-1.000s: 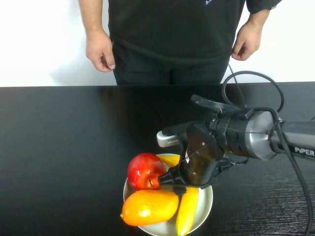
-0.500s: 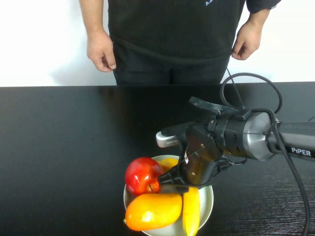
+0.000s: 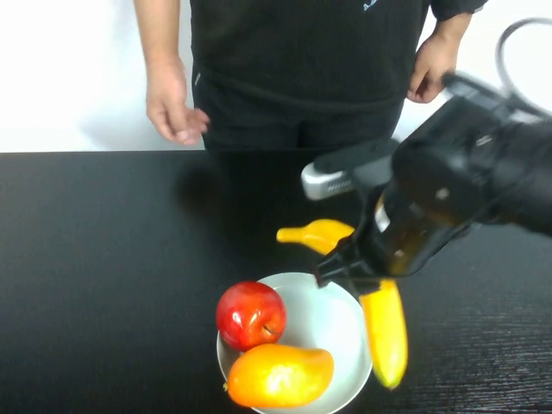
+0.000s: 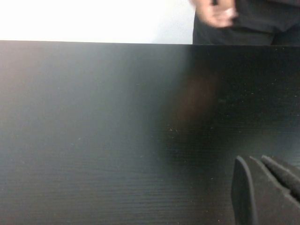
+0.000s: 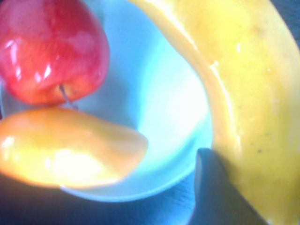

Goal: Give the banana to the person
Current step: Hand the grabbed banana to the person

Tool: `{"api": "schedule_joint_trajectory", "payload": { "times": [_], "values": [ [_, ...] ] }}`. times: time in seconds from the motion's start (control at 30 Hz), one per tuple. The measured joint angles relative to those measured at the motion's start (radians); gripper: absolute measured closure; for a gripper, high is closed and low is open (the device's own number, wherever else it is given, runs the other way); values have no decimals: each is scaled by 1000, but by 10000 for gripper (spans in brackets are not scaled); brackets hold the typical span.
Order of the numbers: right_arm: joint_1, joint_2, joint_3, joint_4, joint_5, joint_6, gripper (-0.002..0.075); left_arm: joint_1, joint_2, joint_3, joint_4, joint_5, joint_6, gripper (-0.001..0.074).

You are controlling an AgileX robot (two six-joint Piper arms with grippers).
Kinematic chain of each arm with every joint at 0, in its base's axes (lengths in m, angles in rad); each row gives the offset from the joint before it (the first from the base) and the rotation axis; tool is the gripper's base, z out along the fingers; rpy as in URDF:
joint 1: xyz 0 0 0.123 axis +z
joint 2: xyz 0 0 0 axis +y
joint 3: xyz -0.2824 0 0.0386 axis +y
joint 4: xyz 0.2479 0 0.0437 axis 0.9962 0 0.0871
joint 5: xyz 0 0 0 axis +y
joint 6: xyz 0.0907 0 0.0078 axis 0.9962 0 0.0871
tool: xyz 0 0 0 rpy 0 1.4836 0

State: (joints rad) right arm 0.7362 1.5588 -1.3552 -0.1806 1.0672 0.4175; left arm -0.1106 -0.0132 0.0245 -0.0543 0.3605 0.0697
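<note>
My right gripper [image 3: 358,274] is shut on the banana [image 3: 385,329] and holds it in the air above the right rim of the white bowl [image 3: 332,315]. The banana is long and yellow; one end points toward the person [image 3: 297,60], the other hangs toward me. In the right wrist view the banana [image 5: 243,84] lies against a dark finger [image 5: 215,197]. The person stands behind the table, with one hand [image 3: 175,108] slightly raised and open. My left gripper [image 4: 262,187] shows only in the left wrist view, low over the black table, fingers together and empty.
A red apple [image 3: 250,315] and an orange-yellow mango [image 3: 279,376] lie in the bowl near the table's front edge. They also show in the right wrist view, apple [image 5: 51,51] and mango [image 5: 65,150]. The black table [image 3: 103,241] stretches left and back.
My right gripper has lifted the banana out of the bowl and risen toward the person. The apple and mango have settled in the bowl. The person's left-side hand has moved forward.
</note>
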Motion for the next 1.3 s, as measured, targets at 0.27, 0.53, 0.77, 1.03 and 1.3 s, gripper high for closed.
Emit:
{"api": "schedule_joint_trajectory", "payload": {
  "times": [0.27,0.53,0.77,1.03,1.3],
  "values": [
    [0,-58,-167,-129,200,-268,733,0,0,0,0,0,0,739],
    [2,9,-393,-161,173,-853,733,0,0,0,0,0,0,739],
    [2,174,-590,-101,101,-1203,733,0,0,0,0,0,0,739],
    [0,323,-713,-57,33,-1238,733,0,0,0,0,0,0,739],
    [-15,360,-711,-105,-19,-1236,725,0,0,0,0,0,0,739]
  ]
}}
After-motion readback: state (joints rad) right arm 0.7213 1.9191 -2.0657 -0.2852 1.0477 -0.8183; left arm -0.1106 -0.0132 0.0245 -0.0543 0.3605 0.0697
